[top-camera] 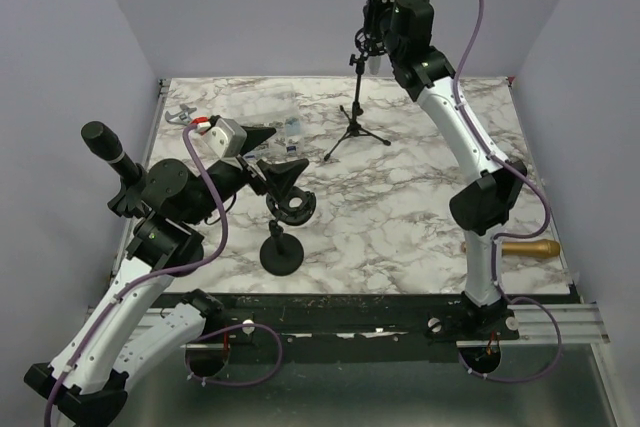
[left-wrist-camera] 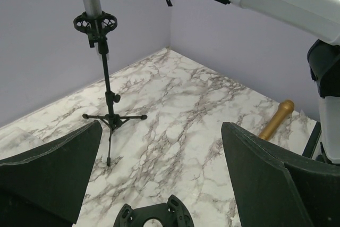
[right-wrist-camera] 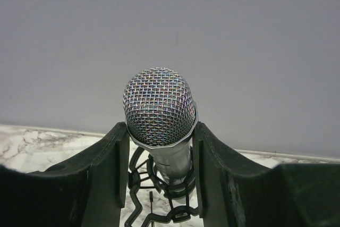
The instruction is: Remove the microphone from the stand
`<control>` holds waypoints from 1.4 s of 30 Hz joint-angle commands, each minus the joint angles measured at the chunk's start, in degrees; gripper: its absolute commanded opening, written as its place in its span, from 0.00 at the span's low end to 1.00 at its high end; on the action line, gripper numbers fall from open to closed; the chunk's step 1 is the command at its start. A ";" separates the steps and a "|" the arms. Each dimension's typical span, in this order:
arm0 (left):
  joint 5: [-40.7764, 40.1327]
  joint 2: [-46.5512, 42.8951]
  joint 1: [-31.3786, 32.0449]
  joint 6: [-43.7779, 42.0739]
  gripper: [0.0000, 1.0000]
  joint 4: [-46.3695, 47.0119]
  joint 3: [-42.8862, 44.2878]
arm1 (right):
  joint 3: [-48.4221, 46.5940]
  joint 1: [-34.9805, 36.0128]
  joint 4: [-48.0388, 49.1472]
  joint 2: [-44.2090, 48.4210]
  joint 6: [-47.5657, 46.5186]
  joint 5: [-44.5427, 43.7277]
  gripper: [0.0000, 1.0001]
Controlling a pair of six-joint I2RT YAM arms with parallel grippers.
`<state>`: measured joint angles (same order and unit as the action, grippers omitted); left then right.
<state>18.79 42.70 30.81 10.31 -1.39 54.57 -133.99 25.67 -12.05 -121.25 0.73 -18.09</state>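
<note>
A silver microphone (right-wrist-camera: 159,107) with a mesh head sits upright in the black shock mount (right-wrist-camera: 159,206) of a thin tripod stand (top-camera: 355,132) at the back of the table. My right gripper (right-wrist-camera: 160,128) is shut on the microphone just under its head, one finger on each side. The left wrist view shows the microphone's silver body (left-wrist-camera: 90,1) running down through the mount (left-wrist-camera: 95,23). My left gripper (left-wrist-camera: 162,128) is open and empty, hovering high over the table's near left part (top-camera: 275,162).
A second black shock mount (top-camera: 292,209) on a round-base desk stand (top-camera: 282,252) is under my left gripper. A gold microphone (top-camera: 530,247) lies at the near right edge. A black microphone (top-camera: 105,147) shows behind my left arm. Clear packaging (top-camera: 285,112) lies at the back left.
</note>
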 commanded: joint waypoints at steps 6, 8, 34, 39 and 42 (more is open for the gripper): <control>0.33 -0.03 -0.22 0.42 0.99 1.12 -0.64 | -4.26 0.25 7.64 9.33 -2.54 -2.13 0.01; 0.63 0.31 -0.22 0.66 0.99 1.78 -0.80 | -4.85 0.24 8.39 9.63 -2.38 -1.26 0.01; 1.97 3.89 0.83 2.98 0.99 2.09 -0.12 | 57.62 0.26 0.75 67.39 22.03 -11.60 0.01; 0.91 3.67 0.83 5.16 0.99 2.62 0.72 | 64.95 0.26 -8.60 75.86 23.78 -14.67 0.01; 1.52 4.66 0.88 9.14 0.99 2.04 3.93 | 67.89 0.26 -14.40 79.14 24.99 -16.17 0.01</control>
<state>19.75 46.96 31.27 14.57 -0.08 54.54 -69.69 25.87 -16.60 -44.93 22.74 -29.89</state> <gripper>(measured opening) 0.982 0.489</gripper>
